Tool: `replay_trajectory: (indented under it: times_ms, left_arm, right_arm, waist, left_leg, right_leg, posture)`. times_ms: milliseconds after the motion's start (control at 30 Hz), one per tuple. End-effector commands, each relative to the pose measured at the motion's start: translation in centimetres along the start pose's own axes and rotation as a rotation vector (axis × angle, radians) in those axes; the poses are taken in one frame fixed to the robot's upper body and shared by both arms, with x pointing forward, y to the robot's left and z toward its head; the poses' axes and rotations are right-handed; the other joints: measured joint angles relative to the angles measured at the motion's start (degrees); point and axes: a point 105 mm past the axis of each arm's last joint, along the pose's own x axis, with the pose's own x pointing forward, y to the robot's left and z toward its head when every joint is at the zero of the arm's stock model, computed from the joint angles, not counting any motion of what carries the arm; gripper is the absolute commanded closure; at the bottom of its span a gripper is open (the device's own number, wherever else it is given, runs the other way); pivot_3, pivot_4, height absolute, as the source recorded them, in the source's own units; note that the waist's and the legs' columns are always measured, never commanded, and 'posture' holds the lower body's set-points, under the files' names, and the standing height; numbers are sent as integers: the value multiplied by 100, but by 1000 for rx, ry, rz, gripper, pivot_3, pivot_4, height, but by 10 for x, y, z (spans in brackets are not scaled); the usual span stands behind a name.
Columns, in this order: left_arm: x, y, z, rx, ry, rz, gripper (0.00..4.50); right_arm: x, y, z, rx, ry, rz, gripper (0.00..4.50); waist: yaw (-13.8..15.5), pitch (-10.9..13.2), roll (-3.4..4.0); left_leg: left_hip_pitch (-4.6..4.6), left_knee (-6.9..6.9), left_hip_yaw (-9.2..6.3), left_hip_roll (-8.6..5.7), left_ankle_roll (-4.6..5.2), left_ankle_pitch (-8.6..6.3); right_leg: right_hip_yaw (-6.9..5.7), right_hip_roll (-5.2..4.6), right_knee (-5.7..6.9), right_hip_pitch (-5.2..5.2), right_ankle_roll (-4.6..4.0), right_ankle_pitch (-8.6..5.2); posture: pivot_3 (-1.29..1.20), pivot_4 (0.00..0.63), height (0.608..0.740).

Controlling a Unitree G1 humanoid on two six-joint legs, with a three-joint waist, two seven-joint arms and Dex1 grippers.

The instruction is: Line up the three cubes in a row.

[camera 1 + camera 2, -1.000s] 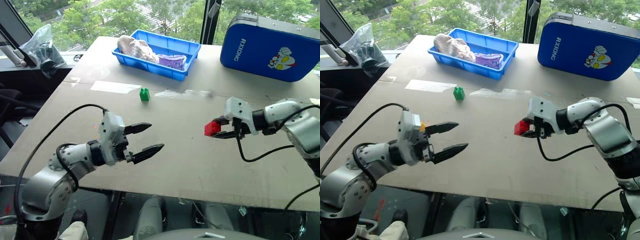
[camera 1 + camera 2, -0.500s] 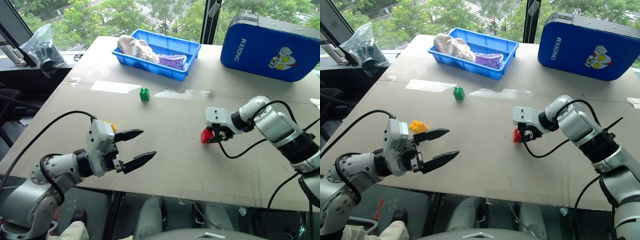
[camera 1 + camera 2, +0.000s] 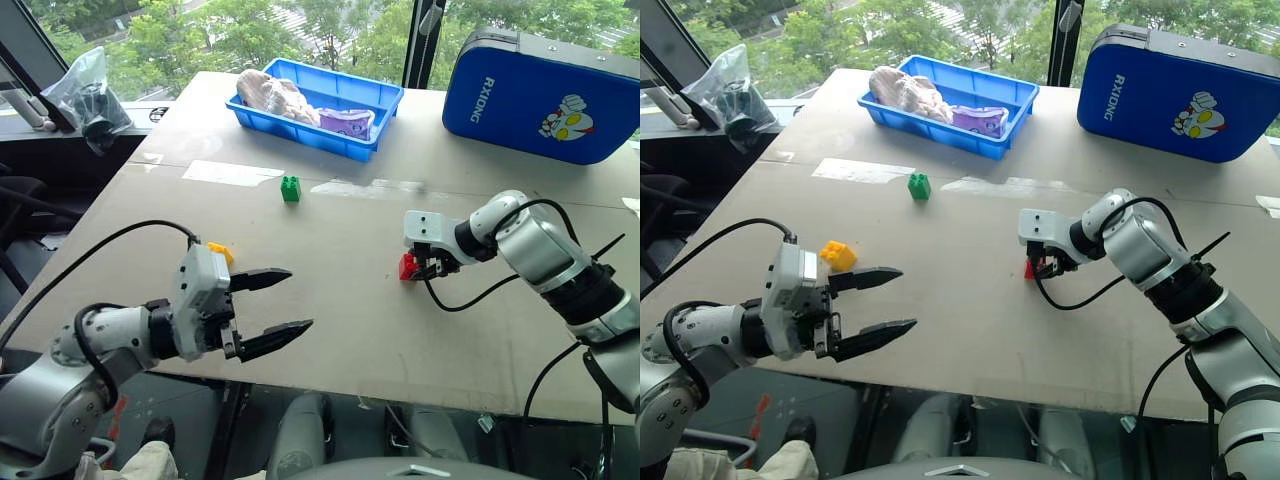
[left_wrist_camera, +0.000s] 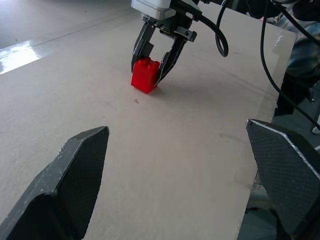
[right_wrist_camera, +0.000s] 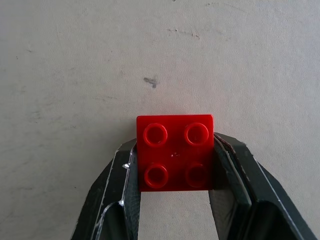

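Twin head cameras look down over the surface (image 3: 330,300); both wrist cameras closely share the red cube (image 5: 175,152).

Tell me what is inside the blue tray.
The blue tray holds a pale crumpled bundle at its left end and a purple-printed packet beside it. Whatever lies beneath them is covered.

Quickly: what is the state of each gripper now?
Left gripper: open, empty.
Right gripper: shut on the red cube.
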Motion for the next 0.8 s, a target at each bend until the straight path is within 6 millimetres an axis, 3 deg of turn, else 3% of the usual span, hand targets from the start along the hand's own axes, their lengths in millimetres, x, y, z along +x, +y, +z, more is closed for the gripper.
replay_trajectory:
  times_ms: [33, 267, 467, 533, 667, 800]
  left_arm:
    - [-3, 0, 4, 22, -3, -3, 0]
    - [-2, 2, 4, 28, 0, 7, 0]
    - [-2, 7, 2, 34, 2, 32, 0]
    - [-4, 15, 2, 18, -14, 77, 0]
    - [-12, 42, -3, -56, -37, 229, 0]
    - [-16, 88, 7, -52, -99, 488, 0]
  right_arm:
    - [-7, -6, 11, -37, -14, -36, 3162]
    - [-7, -8, 8, -14, -8, -46, 3162]
    - [-6, -7, 8, -25, -5, -49, 622]
    - [-13, -9, 14, -1, -54, -74, 52]
    - [-41, -5, 31, 55, -254, -92, 52]
    - [-79, 10, 46, 5, -570, -178, 52]
  waist:
    - [0, 0, 0]
    - [-2, 0, 0]
    - [-2, 1, 1]
    - [-1, 2, 3]
    - [20, 4, 5]
    - [135, 4, 1]
  left_leg:
    - [0, 0, 0, 0, 0, 0]
    - [0, 0, 0, 0, 0, 0]
    - [0, -1, 0, 0, 0, 0]
    - [0, -2, 0, 0, 0, 0]
    - [-1, -2, -2, 0, 2, 1]
    - [-3, -5, -7, -2, 7, 2]
  right_leg:
    - [0, 0, 0, 0, 1, -1]
    - [0, 0, 0, 0, 2, -1]
    - [-1, 0, 0, 0, 5, -4]
    - [-1, 0, 0, 0, 5, -4]
    - [-3, 1, 0, 0, 4, -3]
    - [-9, 4, -5, 4, 14, 1]
  posture:
    - [0, 150, 740]
    - [0, 150, 740]
    - [0, 150, 740]
    - [0, 150, 740]
    - [0, 150, 740]
    - [0, 150, 740]
